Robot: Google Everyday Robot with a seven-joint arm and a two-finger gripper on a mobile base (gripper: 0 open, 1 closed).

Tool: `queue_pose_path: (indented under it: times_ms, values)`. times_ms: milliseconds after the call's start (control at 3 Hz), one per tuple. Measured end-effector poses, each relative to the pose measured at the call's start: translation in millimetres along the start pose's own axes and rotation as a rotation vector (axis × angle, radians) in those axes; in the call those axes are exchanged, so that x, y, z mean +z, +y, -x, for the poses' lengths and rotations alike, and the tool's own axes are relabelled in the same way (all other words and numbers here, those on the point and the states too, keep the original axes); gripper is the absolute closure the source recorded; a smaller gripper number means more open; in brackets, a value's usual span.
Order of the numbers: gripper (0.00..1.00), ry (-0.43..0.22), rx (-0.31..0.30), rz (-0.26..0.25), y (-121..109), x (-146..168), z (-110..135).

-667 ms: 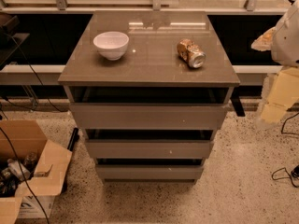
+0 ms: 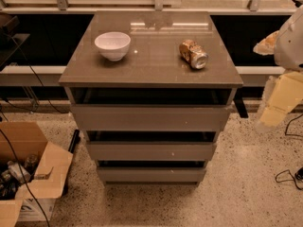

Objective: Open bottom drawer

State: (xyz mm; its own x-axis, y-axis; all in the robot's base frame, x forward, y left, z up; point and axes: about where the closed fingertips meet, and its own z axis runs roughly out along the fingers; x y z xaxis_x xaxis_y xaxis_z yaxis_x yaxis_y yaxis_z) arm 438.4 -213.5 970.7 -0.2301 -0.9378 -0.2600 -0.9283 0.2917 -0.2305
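Note:
The bottom drawer point(image 2: 151, 174) is the lowest and narrowest flat front of the grey-brown cabinet point(image 2: 151, 74). It sits below the middle drawer front point(image 2: 151, 151) and the taller top drawer front point(image 2: 151, 118). It looks pushed in, with a dark gap above it. My gripper point(image 2: 280, 103) is a cream-coloured shape at the right edge of the view. It hangs beside the cabinet's right side higher than the cabinet top, well above and to the right of the bottom drawer. It touches nothing.
A white bowl point(image 2: 112, 45) and a crushed can point(image 2: 194, 54) lie on the cabinet top. An open cardboard box point(image 2: 28, 174) with clutter stands on the floor at the left. Cables point(image 2: 288, 176) lie on the speckled floor at the right. A low ledge runs behind the cabinet.

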Motion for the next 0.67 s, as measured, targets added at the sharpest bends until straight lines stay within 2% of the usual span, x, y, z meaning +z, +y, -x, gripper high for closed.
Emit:
queue_pose_path:
  times_ms: [333, 667]
  values:
    - [0.0, -0.091, 0.039, 0.037, 16.2, 30.4, 8.9]
    - [0.0, -0.21, 0.095, 0.1, 32.5, 81.8, 18.1]
